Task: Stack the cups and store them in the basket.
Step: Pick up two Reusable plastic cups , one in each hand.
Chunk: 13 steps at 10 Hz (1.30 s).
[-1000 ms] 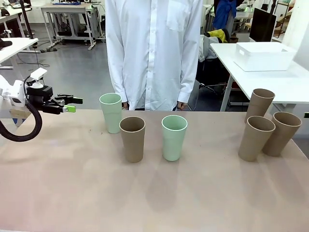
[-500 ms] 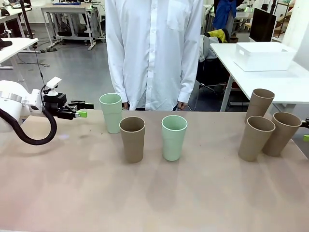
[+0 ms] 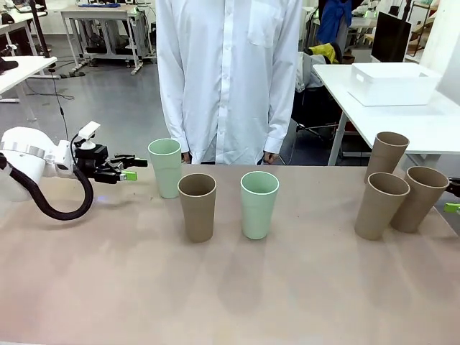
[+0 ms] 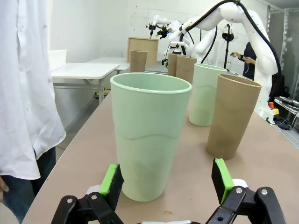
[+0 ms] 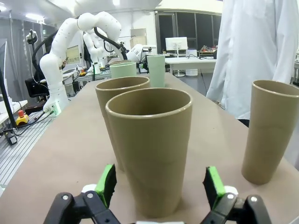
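Six cups (image 3: pixel 197 206) unstacked, none in basket (image 3: pixel 394 86); L gripper (image 4: pixel 167 182), R gripper (image 5: pixel 160 184) both gaping, cup just ahead of fingers.

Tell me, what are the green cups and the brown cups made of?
The green cups look like matte plastic, maybe a bamboo-fibre mix: smooth, thin walls, no shine. The brown cups share that shape and dull finish, so probably the same stuff, though they could pass for cardboard; the pictures can't settle it.

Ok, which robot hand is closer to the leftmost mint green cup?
Left. The left hand is open right beside the mint green cup; the right hand is far off at the right edge, by the tan cups.
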Tool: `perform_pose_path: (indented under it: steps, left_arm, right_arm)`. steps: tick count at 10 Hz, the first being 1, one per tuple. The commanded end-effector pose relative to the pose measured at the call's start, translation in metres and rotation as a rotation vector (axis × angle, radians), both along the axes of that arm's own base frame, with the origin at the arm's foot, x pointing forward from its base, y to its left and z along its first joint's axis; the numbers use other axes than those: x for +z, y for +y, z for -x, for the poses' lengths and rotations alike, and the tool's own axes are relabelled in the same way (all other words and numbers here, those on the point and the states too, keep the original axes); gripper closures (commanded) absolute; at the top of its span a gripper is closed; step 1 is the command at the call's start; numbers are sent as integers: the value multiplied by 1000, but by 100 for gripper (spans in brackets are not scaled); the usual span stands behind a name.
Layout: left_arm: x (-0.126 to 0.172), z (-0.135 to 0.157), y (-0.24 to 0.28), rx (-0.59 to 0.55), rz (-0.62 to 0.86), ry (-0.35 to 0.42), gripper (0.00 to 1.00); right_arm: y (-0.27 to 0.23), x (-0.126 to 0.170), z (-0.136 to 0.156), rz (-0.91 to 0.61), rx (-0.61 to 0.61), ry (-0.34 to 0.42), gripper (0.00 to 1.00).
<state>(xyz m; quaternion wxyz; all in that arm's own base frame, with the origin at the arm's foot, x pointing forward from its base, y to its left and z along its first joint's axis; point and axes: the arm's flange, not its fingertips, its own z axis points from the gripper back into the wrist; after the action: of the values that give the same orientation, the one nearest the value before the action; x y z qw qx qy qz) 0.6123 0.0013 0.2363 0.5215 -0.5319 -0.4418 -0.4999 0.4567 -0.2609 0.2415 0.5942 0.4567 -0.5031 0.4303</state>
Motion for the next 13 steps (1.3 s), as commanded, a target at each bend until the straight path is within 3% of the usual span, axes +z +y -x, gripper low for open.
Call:
perform_pose_path:
  steps: [1, 13]
  left_arm:
    - [-3, -4, -8, -33, 37, -24, 0]
    - [-15, -5, -45, 61, 34, -102, 0]
  right_arm:
    - [10, -3, -4, -15, -34, -16, 0]
    - [24, -14, -10, -36, -76, 24, 0]
